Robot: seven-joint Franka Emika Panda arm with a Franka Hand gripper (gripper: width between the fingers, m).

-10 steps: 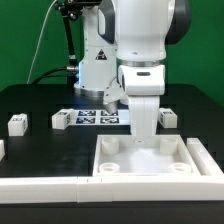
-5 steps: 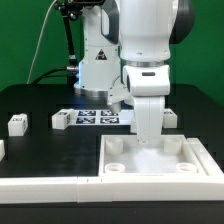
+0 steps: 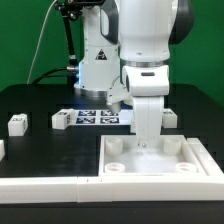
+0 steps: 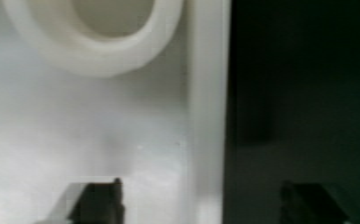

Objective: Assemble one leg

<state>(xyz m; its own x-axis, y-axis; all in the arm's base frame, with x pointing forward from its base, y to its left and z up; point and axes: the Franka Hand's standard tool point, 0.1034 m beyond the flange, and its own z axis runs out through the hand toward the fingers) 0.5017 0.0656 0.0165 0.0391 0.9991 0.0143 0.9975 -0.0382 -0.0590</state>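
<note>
Along the bottom left of the exterior frame lies a long white bar (image 3: 40,186). To its right, in the lower right, sits the white panel (image 3: 200,160) with round corner holes. The gripper (image 3: 147,142) hangs at the panel's far rim. The wrist view shows its fingers (image 4: 97,202) spread wide with nothing held, one over the panel and the other over the black table (image 3: 30,100). Farther back, the leg (image 3: 17,123) stands at centre left, well apart from the gripper. A second leg (image 3: 62,119) sits just beside the marker board (image 3: 98,117), and a third leg (image 3: 168,117) shows right of the arm.
</note>
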